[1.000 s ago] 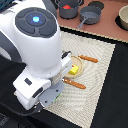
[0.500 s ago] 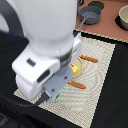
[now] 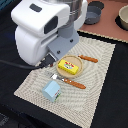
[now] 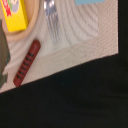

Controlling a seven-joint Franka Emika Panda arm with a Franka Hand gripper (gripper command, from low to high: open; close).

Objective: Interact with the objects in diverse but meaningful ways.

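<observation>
Hovering over the woven placemat [image 3: 95,95], our arm fills the exterior view's left side, and its bulk hides the hand from that camera; the wrist view shows no fingers either, so we cannot tell whether the hand is open or closed, or whether it carries anything.

The yellow packet [image 3: 69,67] with its red label lies on a small tan plate [image 3: 79,60] near the middle of the mat. At the plate's near-left edge lies a brown sausage [image 3: 89,59]. In front of the plate a fork [image 3: 69,81] with a reddish-brown handle rests flat on the mat, and near it, toward the mat's front corner, stands a light blue cup-like block [image 3: 51,91]. A grey pot [image 3: 93,13] sits well apart on the desk [image 3: 112,31] at the far side. We see no tomato.

We judge that we are between interactions, with the arm positioned above the plate area and nothing visibly held. In the wrist view the sausage [image 4: 26,63] lies beside the plate's rim, with the packet [image 4: 13,14] and the fork's tines [image 4: 51,15] close by. The next move calls for choosing one target, lining up over it, and descending without nudging its neighbours, since these items lie close together.
</observation>
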